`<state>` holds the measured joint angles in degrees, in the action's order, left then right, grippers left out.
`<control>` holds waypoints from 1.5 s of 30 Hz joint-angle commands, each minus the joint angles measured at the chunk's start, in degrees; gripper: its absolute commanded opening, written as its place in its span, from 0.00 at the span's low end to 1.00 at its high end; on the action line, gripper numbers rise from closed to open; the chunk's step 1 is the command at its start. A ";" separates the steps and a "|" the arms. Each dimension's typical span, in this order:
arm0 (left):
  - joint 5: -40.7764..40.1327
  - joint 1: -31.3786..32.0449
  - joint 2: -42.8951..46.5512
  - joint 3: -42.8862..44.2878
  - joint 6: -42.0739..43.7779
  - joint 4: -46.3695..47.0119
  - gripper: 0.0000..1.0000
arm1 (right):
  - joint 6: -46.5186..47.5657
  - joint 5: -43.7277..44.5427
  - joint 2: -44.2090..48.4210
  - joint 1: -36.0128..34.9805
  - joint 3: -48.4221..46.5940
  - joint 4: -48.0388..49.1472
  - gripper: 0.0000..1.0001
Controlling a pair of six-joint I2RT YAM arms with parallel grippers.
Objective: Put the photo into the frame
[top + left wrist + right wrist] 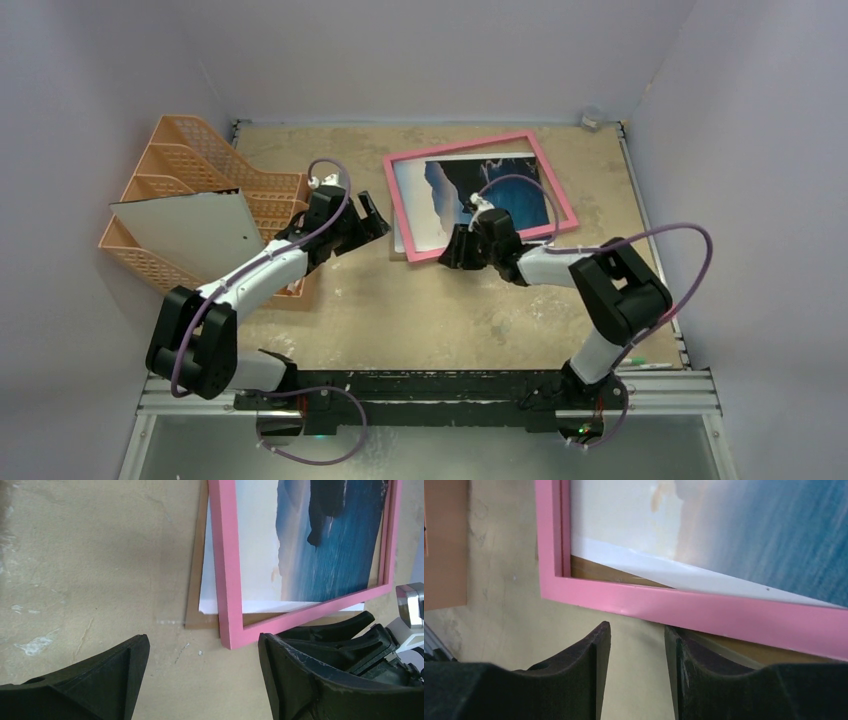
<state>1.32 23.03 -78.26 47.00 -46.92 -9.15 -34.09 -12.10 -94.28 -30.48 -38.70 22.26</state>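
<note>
The pink frame (460, 146) lies flat on the table at the back centre, turned a little askew. The photo (520, 200) of blue sea and dark headlands lies under it, and its white near-left corner (207, 597) pokes out past the pink border (226, 570). My left gripper (203, 637) is open over bare table just short of the frame's near-left corner. My right gripper (637, 626) is at the frame's near edge (704, 611), its jaws apart with only table between them. One right fingertip (674, 635) reaches the underside of the border.
An orange mesh file organiser (200, 150) stands at the back left, with a greyish-white sheet (190, 230) leaning on it beside the left arm. A brown strip (192, 605) shows under the photo's left edge. Purple walls close off the table on three sides.
</note>
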 commanded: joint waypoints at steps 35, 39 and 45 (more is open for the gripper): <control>-5.11 -11.20 1.37 10.85 1.13 -10.02 0.83 | 52.53 20.76 -16.15 -3.73 -37.09 -33.28 0.77; -4.14 -11.25 0.58 10.57 0.35 -8.85 0.82 | 54.22 16.78 -20.06 -3.26 -39.96 -36.09 0.75; -4.84 -11.22 0.98 11.26 1.82 -9.69 0.82 | 55.10 10.05 -20.63 -3.20 -40.92 -40.29 0.68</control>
<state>-3.81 12.01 -78.13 56.88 -45.87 -19.03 19.16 3.46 -114.83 -34.00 -79.13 -14.06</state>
